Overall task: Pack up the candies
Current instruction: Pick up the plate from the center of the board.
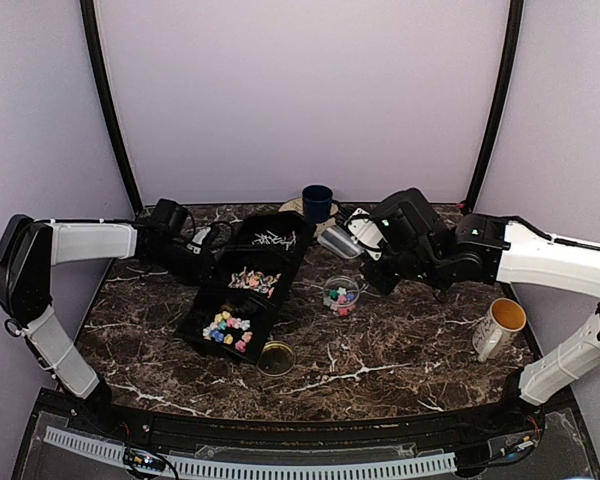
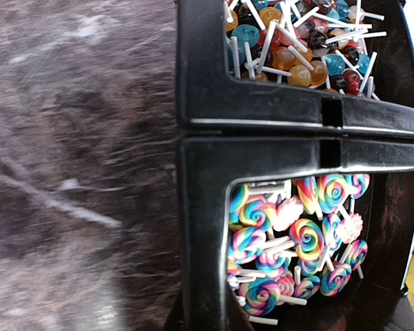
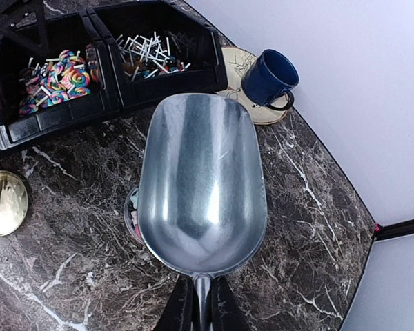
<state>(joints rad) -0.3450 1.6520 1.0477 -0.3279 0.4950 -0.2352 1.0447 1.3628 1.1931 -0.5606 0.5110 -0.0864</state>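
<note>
my right gripper [image 3: 201, 305] pinches the handle of an empty silver metal scoop [image 3: 201, 186] above the small clear round jar [image 1: 327, 290] holding only few candies [image 1: 343, 298], while most candies lie in the black three-part plastic tray [image 3: 62, 125], so i judge nearly all packing is left.

Dark marble-look tabletop [image 1: 380, 350]: polished, white veining, reads as stone or laminate. Black three-part plastic tray [image 2: 207, 89]: smooth moulded, semi-gloss with highlights on rims. Silver metal scoop [image 3: 203, 186]: satin, fine scratches, soft reflections. Round gold lid [image 3: 3, 203]: shiny metal. Dark blue mug [image 3: 269, 79]: glossy glaze. Swirl-coloured lollipop candies [image 2: 307, 238]: glossy, sticks matt white. Small clear round jar [image 1: 341, 281]: transparent, plastic or glass, can't tell.
</note>
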